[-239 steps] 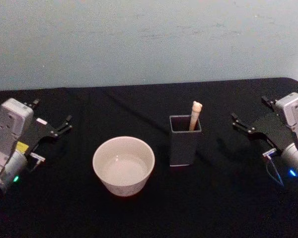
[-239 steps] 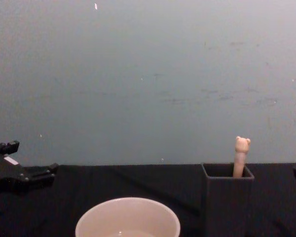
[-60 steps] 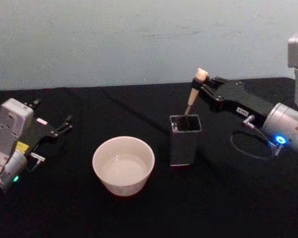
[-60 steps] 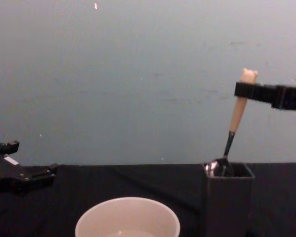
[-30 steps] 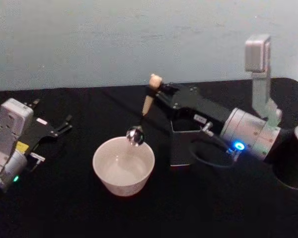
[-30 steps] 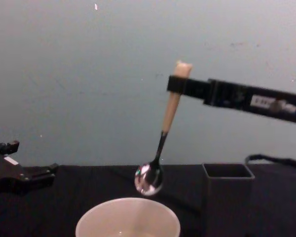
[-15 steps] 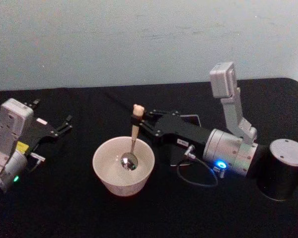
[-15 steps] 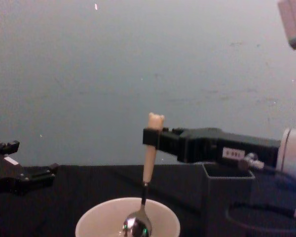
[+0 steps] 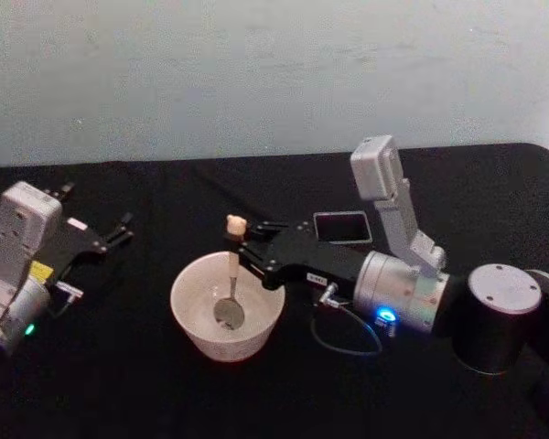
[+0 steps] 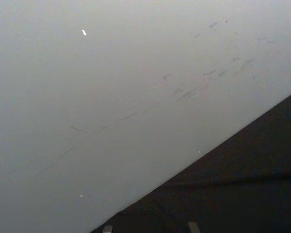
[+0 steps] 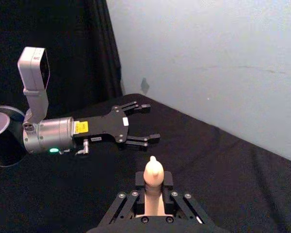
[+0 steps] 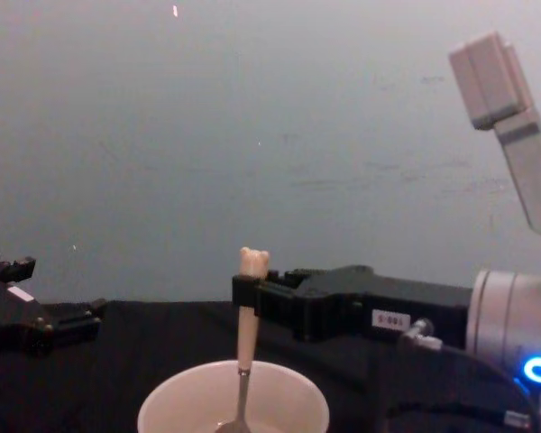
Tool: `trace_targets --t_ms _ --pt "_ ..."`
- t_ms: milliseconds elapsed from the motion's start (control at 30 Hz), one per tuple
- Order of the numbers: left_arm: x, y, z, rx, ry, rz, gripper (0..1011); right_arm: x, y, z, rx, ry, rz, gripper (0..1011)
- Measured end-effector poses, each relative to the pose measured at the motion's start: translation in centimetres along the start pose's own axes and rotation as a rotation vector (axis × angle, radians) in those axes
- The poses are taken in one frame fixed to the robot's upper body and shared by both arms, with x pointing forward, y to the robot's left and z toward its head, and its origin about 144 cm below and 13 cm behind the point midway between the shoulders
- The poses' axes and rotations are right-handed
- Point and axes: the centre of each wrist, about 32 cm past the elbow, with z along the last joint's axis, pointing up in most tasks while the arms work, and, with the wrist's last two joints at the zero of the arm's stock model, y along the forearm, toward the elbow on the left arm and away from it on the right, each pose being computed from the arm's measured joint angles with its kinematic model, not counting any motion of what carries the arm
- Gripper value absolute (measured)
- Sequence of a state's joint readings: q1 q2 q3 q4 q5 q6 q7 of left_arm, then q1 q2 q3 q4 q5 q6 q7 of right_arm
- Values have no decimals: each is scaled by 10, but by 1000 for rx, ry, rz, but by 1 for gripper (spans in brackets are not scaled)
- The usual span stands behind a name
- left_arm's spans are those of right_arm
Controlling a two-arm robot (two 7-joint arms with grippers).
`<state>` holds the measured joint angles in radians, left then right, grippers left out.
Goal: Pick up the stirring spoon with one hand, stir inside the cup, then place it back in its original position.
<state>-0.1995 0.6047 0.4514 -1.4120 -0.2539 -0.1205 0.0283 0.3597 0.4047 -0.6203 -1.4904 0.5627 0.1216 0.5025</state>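
The cream-white cup [image 9: 190,322] stands at the table's centre-left. The stirring spoon [image 9: 232,265] hangs upright in it, steel bowl down near the cup's bottom and bear head on top. My right gripper [image 9: 241,247] reaches in from the right, shut on the spoon's beige handle just under the bear head [image 12: 253,261]. The right wrist view shows the bear head [image 11: 153,172] between the two fingers. The dark grey holder [image 9: 340,226] stands behind the right arm, mostly hidden by it. My left gripper [image 9: 121,229] rests open at the far left, apart from the cup.
The right arm's black cylindrical joint [image 9: 499,315] and a looping cable [image 9: 346,338] take up the table right of the cup. A pale wall [image 9: 274,73] closes the table's far edge. Bare black cloth [image 9: 119,375] lies in front of the cup.
The right gripper lifted the spoon out of the holder, carried it left over the cup and lowered it. In the last half second it sank further, a little to the left.
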Motion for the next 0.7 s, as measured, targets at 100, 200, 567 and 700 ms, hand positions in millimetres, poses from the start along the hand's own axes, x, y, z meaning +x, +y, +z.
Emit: trace_targets --t_ms 100,200,567,700 --pt "0 0 0 0 0 0 1001 -1 5 -1 -6 -7 8 203" --pt "0 0 0 0 0 0 1001 -3 10 -1 -13 -19 15 202" --pt "0 0 0 0 0 0 1001 -2 30 1 -23 -63 7 202" --pt "0 0 0 0 0 0 1001 3 34 2 -23 -69 -17 202"
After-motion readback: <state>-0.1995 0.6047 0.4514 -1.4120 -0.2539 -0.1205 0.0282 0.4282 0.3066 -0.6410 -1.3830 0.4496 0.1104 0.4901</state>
